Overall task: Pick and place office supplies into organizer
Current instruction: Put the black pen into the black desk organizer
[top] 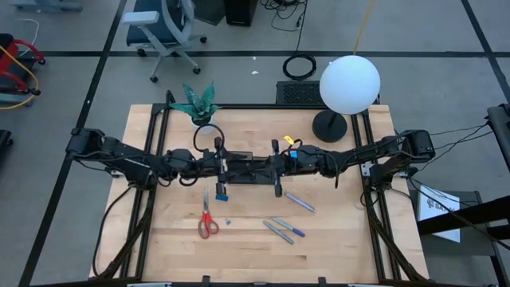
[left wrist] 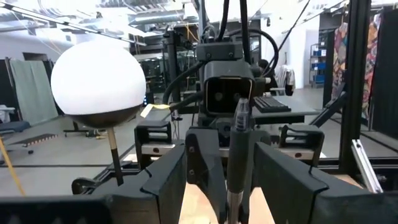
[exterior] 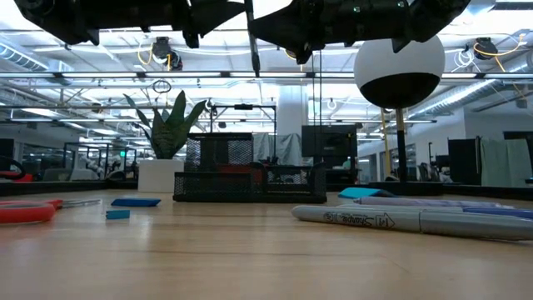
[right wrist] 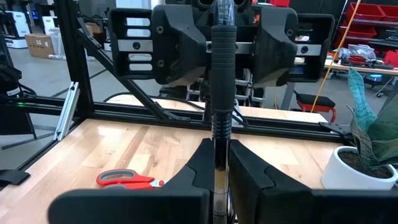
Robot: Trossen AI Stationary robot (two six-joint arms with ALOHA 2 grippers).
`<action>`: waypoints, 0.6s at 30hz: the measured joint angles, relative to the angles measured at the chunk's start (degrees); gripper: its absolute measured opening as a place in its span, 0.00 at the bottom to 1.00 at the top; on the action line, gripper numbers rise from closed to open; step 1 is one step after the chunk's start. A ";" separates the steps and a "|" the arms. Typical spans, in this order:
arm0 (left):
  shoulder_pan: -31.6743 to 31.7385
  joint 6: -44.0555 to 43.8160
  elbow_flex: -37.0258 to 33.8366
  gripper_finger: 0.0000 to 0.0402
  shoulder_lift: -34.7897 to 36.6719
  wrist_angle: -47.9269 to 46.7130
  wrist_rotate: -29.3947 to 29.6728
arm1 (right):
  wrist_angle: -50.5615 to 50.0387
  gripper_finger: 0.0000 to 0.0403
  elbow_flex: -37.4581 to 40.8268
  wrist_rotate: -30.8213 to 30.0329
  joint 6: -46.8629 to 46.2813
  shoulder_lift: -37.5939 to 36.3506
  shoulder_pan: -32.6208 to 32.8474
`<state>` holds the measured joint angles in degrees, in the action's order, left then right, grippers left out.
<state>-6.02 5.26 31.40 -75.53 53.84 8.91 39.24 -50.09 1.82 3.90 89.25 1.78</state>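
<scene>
Both arms meet above the table's middle. My right gripper (top: 268,167) (right wrist: 222,152) is shut on a slim pen (right wrist: 222,62) with a dark grip section, which stands upright. My left gripper (top: 229,167) (left wrist: 221,158) faces it, half open, one finger on each side of the same pen (left wrist: 239,146); I see no touch. The black mesh organizer (exterior: 225,171) stands on the table under the arms. On the wood lie red-handled scissors (top: 207,222), a blue note pad (exterior: 136,202), a tiny blue block (top: 227,222) and several pens (top: 284,229). My right gripper pinches the pen's lower barrel (right wrist: 218,163) between its two fingers. The fingers come in level from the table's right side and lie across the pen. The pen stands upright, rising above the fingers, clear of the table.
A lamp with a white globe (top: 349,84) and round black base (top: 329,126) stands at the far right. A potted plant (top: 199,100) sits at the far left. A grey marker (exterior: 400,221) lies near the front; one more pen (top: 300,202) lies right of centre.
</scene>
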 joint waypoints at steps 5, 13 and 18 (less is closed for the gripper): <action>0.07 -0.55 0.52 0.49 -2.24 1.12 -0.04 | 0.31 0.04 0.00 0.01 0.01 0.02 0.00; 0.13 -0.66 7.85 0.49 -9.68 -0.68 -2.78 | 0.37 0.04 -0.02 0.01 0.00 0.02 0.19; 0.22 1.30 8.90 0.49 -10.27 -3.63 -0.92 | 0.30 0.04 -0.02 0.00 0.07 0.02 0.61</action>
<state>-5.80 6.56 40.29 -85.80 50.21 7.99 39.54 -50.11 1.81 3.97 89.27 2.39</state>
